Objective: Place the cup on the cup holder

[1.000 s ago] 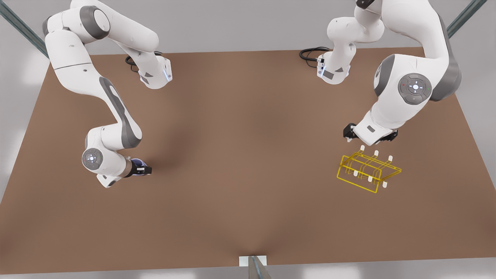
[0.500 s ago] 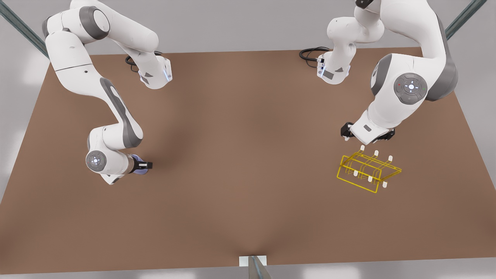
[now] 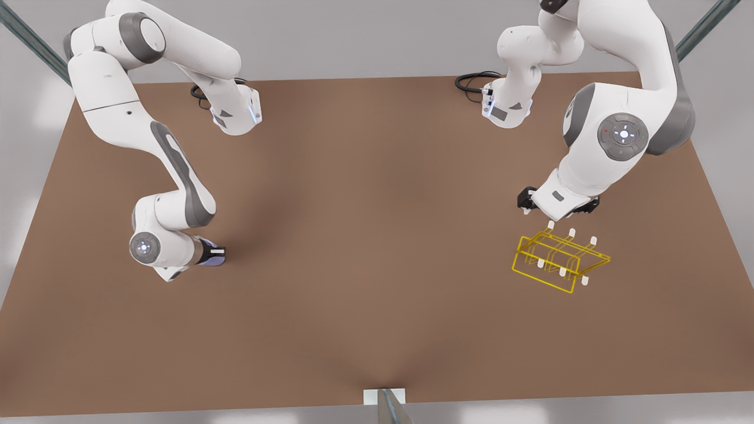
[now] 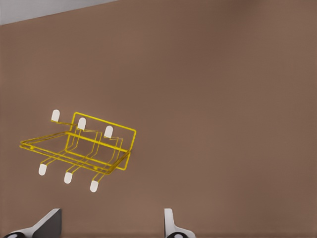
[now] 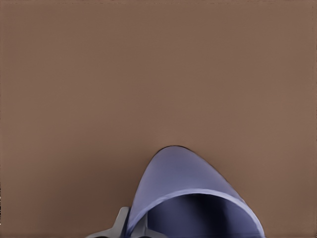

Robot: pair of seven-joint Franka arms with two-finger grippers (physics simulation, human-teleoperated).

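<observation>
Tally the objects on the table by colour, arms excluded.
Lavender-blue: 1, the cup, in the right gripper.
Yellow: 1, the cup holder, by the open left gripper.
Total: 2.

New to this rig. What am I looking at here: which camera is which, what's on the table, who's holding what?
These are simulator renders of two white Franka arms over a brown table.

The front view is a fixed camera off the arms. The other two pictures come from cameras on the wrists.

The right gripper, at the front view's left, is low over the table with its jaws shut on the cup, a lavender-blue one seen close up in the right wrist view.

The left gripper, at the front view's right, hangs just behind the cup holder, a yellow wire rack with white-tipped pegs. Its jaws are open and hold nothing. The left wrist view shows the rack ahead of its fingertips.
</observation>
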